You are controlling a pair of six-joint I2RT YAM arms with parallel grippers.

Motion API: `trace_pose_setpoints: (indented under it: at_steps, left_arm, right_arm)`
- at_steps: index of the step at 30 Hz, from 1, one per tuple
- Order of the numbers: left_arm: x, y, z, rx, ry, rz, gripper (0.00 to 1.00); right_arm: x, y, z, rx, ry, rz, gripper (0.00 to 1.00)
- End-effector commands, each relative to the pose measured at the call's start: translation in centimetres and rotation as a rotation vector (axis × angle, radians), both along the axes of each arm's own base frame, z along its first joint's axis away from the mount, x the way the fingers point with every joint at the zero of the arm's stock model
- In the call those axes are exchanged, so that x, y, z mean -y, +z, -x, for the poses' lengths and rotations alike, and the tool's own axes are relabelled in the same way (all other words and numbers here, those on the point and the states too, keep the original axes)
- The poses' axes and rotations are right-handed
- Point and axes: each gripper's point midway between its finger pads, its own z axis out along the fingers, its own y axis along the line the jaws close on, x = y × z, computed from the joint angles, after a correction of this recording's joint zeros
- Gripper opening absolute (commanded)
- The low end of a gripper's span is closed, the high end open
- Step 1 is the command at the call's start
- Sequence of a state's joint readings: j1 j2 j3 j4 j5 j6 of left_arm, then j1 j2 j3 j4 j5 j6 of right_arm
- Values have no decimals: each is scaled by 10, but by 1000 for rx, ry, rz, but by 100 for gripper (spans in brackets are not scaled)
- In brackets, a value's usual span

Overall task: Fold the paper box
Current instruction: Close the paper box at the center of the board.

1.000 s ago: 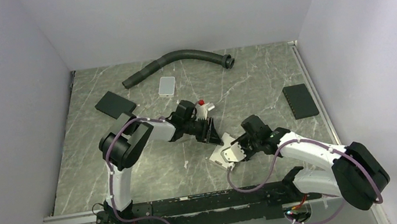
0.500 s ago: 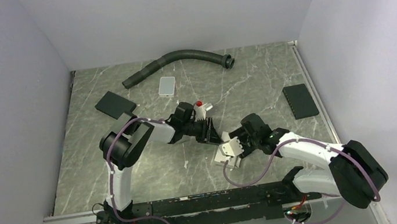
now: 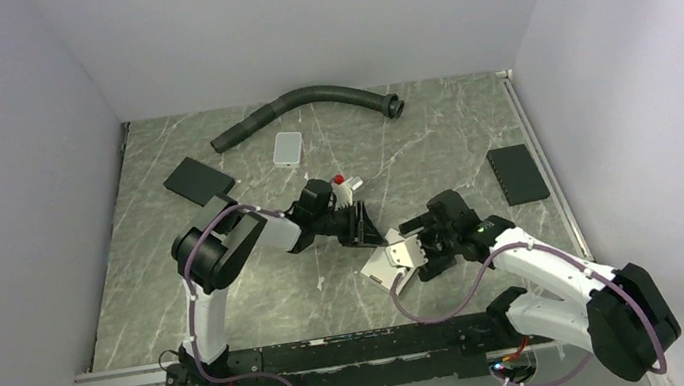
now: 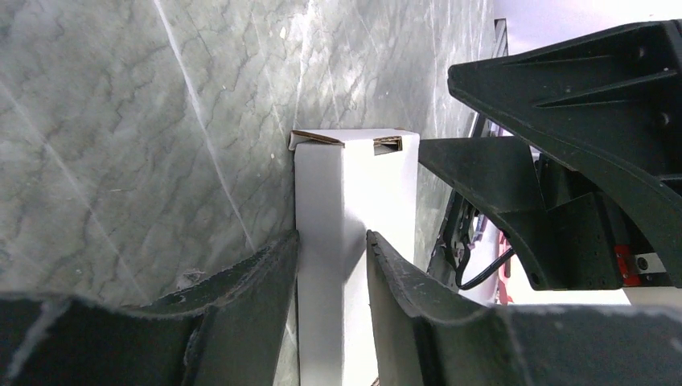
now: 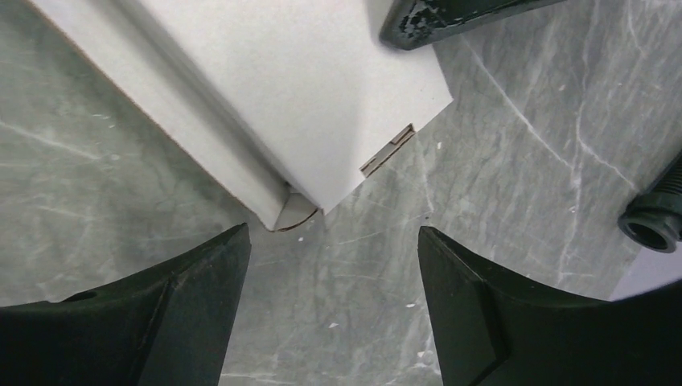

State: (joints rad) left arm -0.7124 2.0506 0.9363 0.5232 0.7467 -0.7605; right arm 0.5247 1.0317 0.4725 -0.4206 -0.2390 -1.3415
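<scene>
The two arms meet over the middle of the surface (image 3: 262,300), and between them is the paper box (image 3: 384,266), held low over the marble. From where I stand it already reads as a slim white carton, not a flat sheet, so I'd say the body has been folded up. The left end effector (image 4: 332,241) is pinching it, one finger flat against each broad face. The right end effector (image 5: 331,241) is spread wide with nothing between its fingers, and the carton's near corner sits just ahead of the gap without touching.

What looks unfinished is the ends. At the far end, in the left wrist view, I can see brown inner edges and a notch, as if that mouth is not tucked shut. At the near corner a small rounded tab pokes out beside a cut slit. My guess is that closing the flaps is what remains.

Around all this the room is plain: pale walls (image 3: 314,25) on three sides and a grey-green veined surface. A dark curved hose (image 3: 305,105) lies along the back. A black flat pad (image 3: 198,180) sits at the left and another black pad (image 3: 517,174) at the right. A light grey rounded tile (image 3: 288,147) lies near the hose. Something small, white and red (image 3: 345,182) shows by the left wrist, and I cannot tell what it is.
</scene>
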Motion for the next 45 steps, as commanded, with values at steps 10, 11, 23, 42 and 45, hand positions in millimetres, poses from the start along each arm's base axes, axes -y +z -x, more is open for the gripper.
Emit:
trace_pose_setpoints:
  at_steps: [10, 11, 23, 42, 45]
  left_arm:
    - [-44, -51, -10, 25, 163, -225, 49]
    - [-45, -48, -12, 40, 171, -219, 49]
    - [-60, 17, -33, 365, 254, -139, 58]
    - [-27, 25, -8, 360, 1, -72, 79]
    - [-20, 16, -7, 373, -25, -120, 80]
  right_arm:
    - [-7, 61, -14, -124, -221, -285, 80]
    - [-13, 79, -26, -128, -300, -374, 79]
    - [10, 117, -65, -842, -994, -1034, 99]
    - [26, 29, -5, -1291, -1512, -994, 31]
    - [31, 17, -1, -1292, -1599, -939, 32]
